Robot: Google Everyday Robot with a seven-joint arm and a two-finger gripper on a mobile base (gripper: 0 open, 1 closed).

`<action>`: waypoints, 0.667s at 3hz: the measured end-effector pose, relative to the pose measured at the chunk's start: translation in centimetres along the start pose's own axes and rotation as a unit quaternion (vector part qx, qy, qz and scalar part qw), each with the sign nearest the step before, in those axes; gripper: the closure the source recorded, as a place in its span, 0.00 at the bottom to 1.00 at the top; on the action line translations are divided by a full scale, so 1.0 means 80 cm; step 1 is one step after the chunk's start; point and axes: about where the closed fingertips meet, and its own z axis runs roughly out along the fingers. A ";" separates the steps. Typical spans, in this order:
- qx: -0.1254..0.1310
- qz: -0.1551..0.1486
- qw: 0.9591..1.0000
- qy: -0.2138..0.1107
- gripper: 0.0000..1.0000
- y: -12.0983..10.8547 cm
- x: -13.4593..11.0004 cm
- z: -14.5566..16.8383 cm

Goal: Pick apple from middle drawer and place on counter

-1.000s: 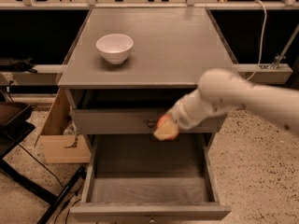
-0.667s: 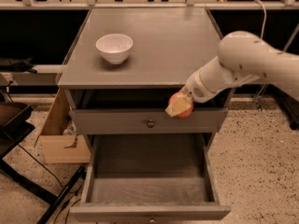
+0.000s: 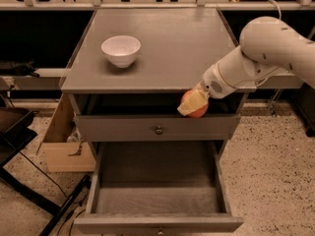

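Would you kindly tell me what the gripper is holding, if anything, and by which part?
The gripper holds the apple, jaws closed over its upper left side, just below the front edge of the counter, above the open middle drawer.

Looking like a robotics lab or test bay, not a home: a lone grey cabinet (image 3: pixel 123 128) is standing on speckled floor (image 3: pixel 266 171), a cardboard box (image 3: pixel 61 156) is lying beside it, black stand legs (image 3: pixel 34 195) are sprawling nearby, and a white robot arm (image 3: pixel 266 53) is holding its claw (image 3: pixel 193 103), clamped round an apple (image 3: pixel 199 113), just off the front edge of the tabletop (image 3: pixel 167 48).
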 end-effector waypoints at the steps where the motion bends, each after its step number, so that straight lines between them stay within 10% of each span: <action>1: -0.031 -0.011 0.999 -0.007 1.00 0.044 0.001 0.011; 2: -0.062 -0.026 0.997 -0.025 1.00 0.112 -0.003 -0.007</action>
